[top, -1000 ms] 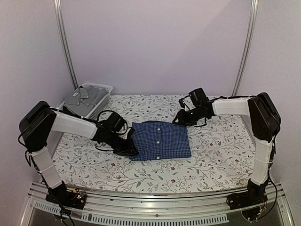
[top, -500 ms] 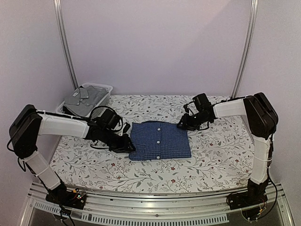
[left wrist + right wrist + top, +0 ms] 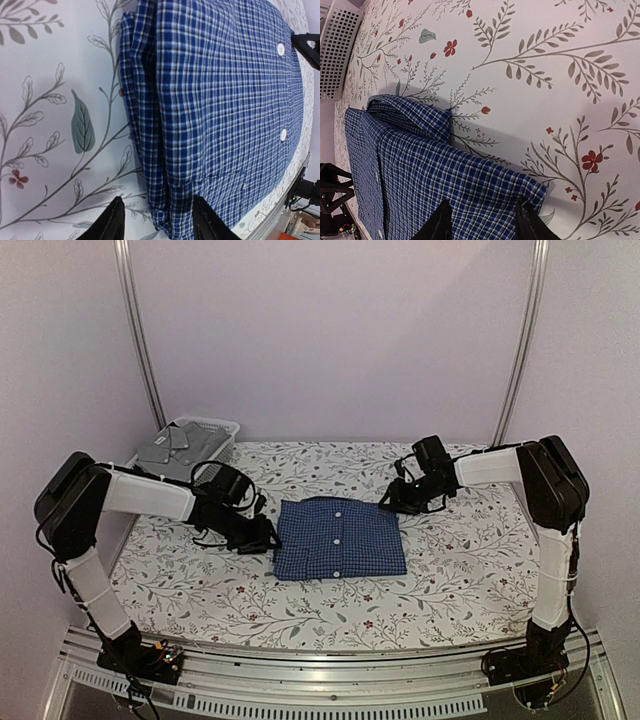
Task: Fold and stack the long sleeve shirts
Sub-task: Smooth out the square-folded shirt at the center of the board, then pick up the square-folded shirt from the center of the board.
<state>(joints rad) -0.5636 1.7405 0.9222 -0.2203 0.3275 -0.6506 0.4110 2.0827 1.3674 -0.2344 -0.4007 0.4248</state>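
Observation:
The dark blue checked shirt (image 3: 340, 538) lies folded, buttons up, in the middle of the table. My left gripper (image 3: 262, 537) is at its left edge; in the left wrist view the open gripper (image 3: 159, 226) straddles that edge of the folded shirt (image 3: 220, 100). My right gripper (image 3: 393, 503) is at the shirt's far right corner; in the right wrist view it (image 3: 482, 226) is open over that corner of the shirt (image 3: 445, 175). The grey shirt (image 3: 178, 446) lies folded in a basket at the back left.
A white mesh basket (image 3: 216, 426) stands at the table's back left corner and shows in the right wrist view (image 3: 335, 50). The floral tablecloth (image 3: 470, 570) covers the table. Metal posts stand at the back left and back right.
My left gripper has slid a little back along the shirt's left edge. My right gripper moved slightly right and down to the shirt's far right corner, then stayed.

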